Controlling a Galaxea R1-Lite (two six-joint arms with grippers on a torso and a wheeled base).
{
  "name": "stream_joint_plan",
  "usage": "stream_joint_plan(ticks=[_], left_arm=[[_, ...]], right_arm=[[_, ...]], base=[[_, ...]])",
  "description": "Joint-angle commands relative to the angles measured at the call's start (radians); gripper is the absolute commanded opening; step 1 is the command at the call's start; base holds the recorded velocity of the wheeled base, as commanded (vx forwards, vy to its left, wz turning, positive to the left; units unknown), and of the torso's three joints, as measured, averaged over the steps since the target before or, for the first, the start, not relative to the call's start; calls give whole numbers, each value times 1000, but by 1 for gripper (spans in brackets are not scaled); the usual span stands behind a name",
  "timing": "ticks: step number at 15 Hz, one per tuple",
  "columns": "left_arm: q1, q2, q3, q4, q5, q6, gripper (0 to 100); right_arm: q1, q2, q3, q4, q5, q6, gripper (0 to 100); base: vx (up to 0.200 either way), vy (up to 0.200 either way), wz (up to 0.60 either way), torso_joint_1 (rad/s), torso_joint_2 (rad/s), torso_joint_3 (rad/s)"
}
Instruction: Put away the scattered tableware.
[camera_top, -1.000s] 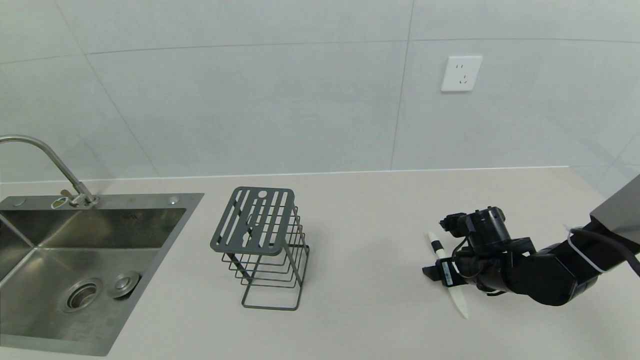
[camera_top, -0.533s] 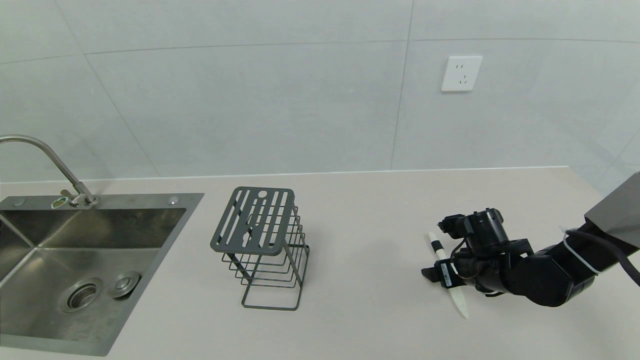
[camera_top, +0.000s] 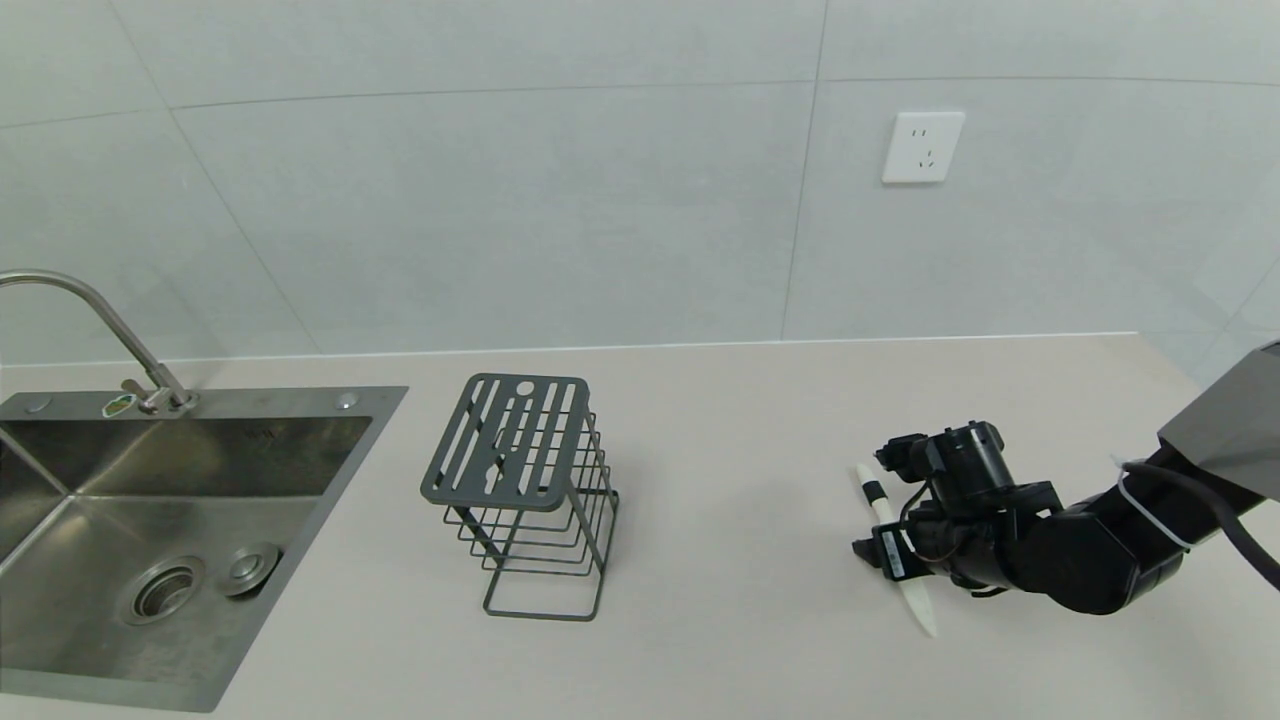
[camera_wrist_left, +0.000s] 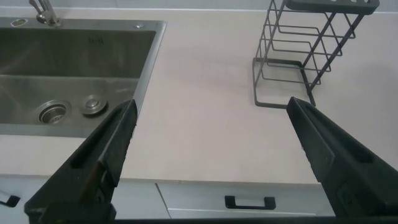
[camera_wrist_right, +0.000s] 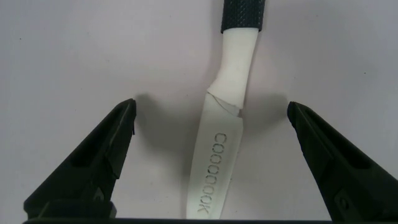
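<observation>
I see the white knife flat on the counter, well right of the rack. Right gripper: 2 jaws spread astride the blade, gripping nothing. Left gripper: spread wide, back off the counter's front edge.

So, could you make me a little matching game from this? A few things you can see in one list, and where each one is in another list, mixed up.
Things:
1. white knife
2. wire rack
3. sink
4. wall socket

Places:
a. on the wall, above the counter
b. set into the counter at the robot's left
c. lying flat on the counter between the open fingers of the right gripper
d. standing mid-counter, between sink and knife

Pairs: 1-c, 2-d, 3-b, 4-a
</observation>
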Motion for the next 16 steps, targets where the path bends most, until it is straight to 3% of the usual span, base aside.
stream_joint_plan(ticks=[1,7,16], left_arm=[[0,0,0,0,0,0,100],[0,0,0,0,0,0,100],[0,0,0,0,0,0,100]], right_arm=[[-3,7,6,0,-6,0,0],[-14,43,12,-2,-11,0,0],[-11,-243,69,-75,43,-118,0]], base=[[0,0,0,0,0,0],[0,0,0,0,0,0],[0,0,0,0,0,0]])
